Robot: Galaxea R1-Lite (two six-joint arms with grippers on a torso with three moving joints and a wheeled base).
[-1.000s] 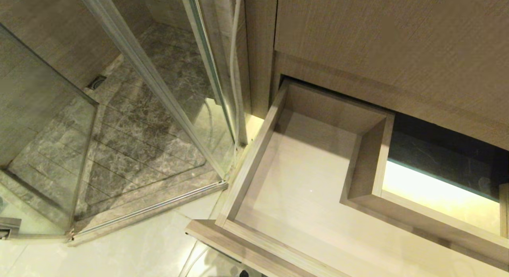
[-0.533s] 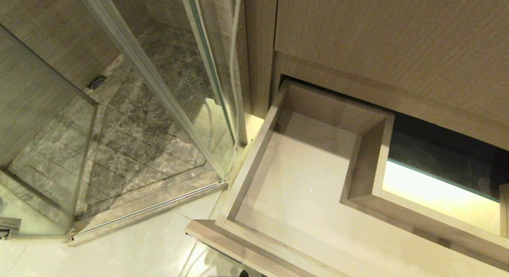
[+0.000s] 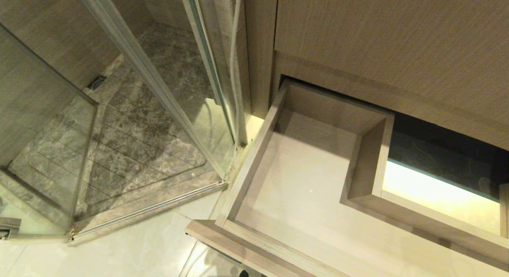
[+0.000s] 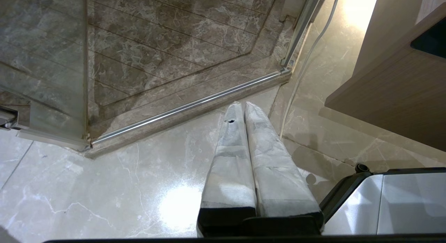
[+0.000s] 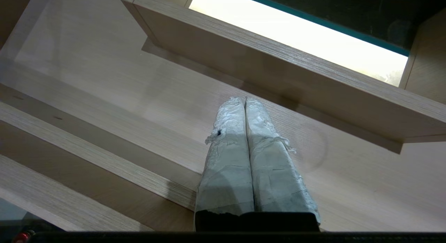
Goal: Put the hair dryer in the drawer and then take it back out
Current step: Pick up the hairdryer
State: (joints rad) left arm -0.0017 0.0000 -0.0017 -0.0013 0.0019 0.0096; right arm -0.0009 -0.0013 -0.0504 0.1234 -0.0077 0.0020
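Observation:
The drawer [image 3: 251, 161] stands pulled out under the wood-grain cabinet, and its pale bottom [image 5: 104, 61] is bare. Its front with the dark label plate also shows in the left wrist view [image 4: 393, 93]. The hair dryer is out of view in every frame. My right gripper [image 5: 244, 98] hangs shut over the drawer's bottom, near the front rail, holding nothing. Over the marble floor beside the drawer hangs my left gripper [image 4: 243, 104], also shut and empty. Neither arm shows in the head view.
A glass shower door [image 3: 131, 58] and its metal sill [image 4: 188, 105] lie to the left. A thin white cord [image 3: 234, 70] runs down the door frame to the floor [image 4: 296, 86]. An inner wooden wall [image 3: 366, 157] bounds the drawer's right. My base [image 4: 383, 201] is close by.

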